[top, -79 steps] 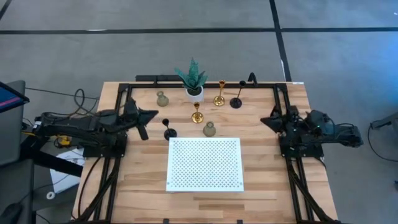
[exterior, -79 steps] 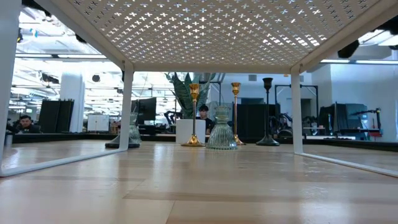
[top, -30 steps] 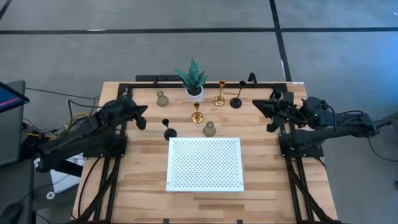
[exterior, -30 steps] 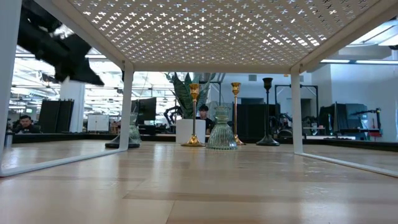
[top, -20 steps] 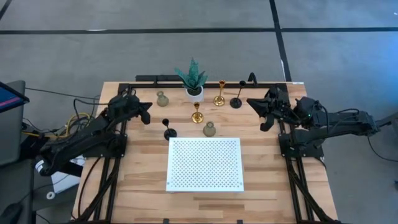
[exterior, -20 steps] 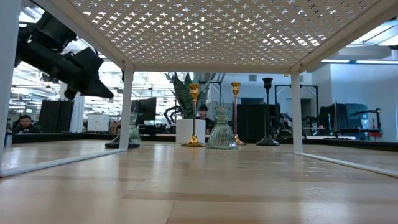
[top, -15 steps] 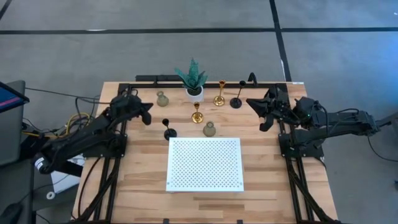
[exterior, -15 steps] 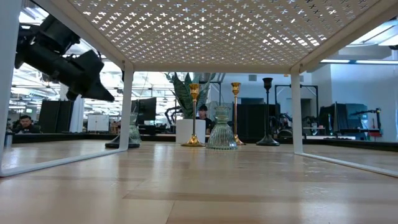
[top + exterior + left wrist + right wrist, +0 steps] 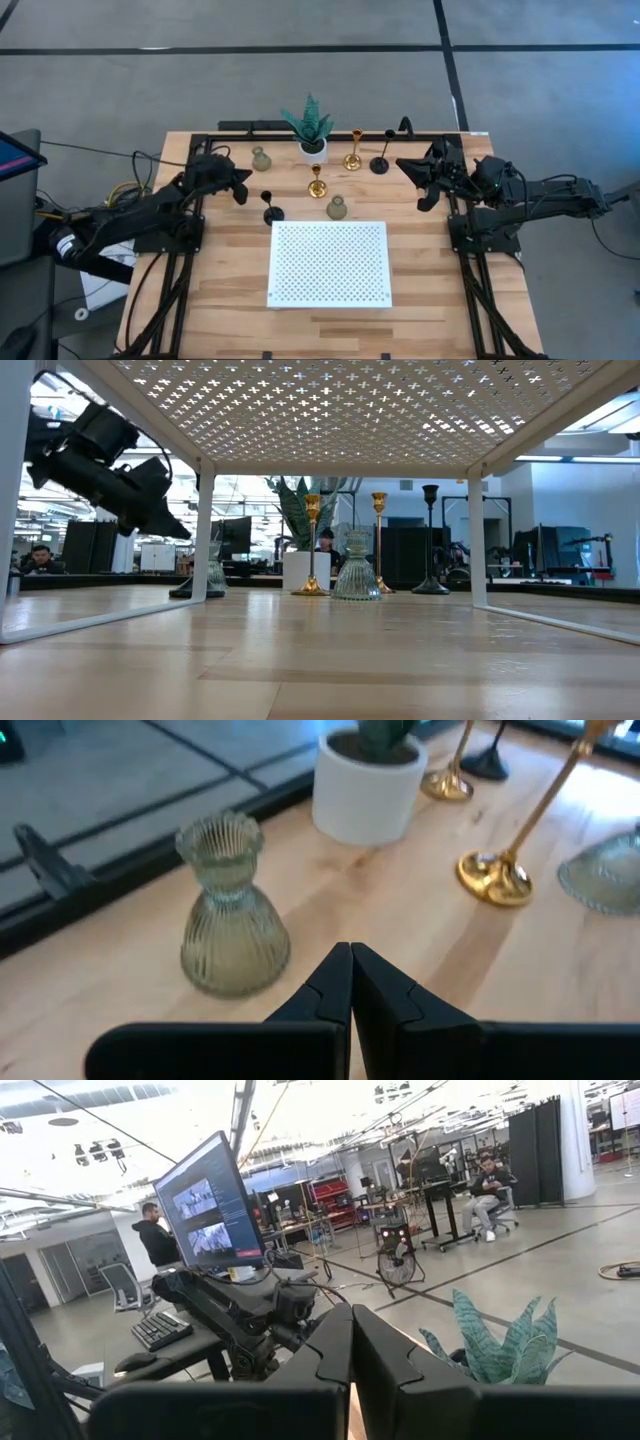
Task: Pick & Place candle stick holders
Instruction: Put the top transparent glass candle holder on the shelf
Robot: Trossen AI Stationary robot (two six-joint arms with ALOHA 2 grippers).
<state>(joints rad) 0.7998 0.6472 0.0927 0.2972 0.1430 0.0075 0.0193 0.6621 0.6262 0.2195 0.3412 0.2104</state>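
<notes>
Both arms have swung in from the counter's (image 9: 200, 300) side edges over the last few seconds, and the left pincer (image 9: 243, 187) has crept on toward the far-left grey-green holder (image 9: 261, 158). It hangs above the wood just near of that holder and just left of the near black holder (image 9: 271, 206), its fingers pressed together on nothing. The right pincer (image 9: 404, 165), likewise pressed shut and empty, sits just right of the far black holder (image 9: 381, 159).

The advance suggests each arm is lining up a first pick; no holder has yet been lifted, and the white perforated rack (image 9: 329, 263) at the near centre carries nothing.

All six holders stand upright, long axes vertical and open mouths up. Of the two gold holders (image 9: 353, 150) (image 9: 317, 182), the far one stands right of the potted plant (image 9: 311, 128) and the nearer one directly in front of it; the second grey-green holder (image 9: 337, 207) sits just beyond the rack's far edge. In the left wrist view the ribbed grey-green holder (image 9: 231, 910) stands squarely on its wide base just beyond the closed fingertips (image 9: 352, 958), which would have to spread before closing round its narrow neck.
</notes>
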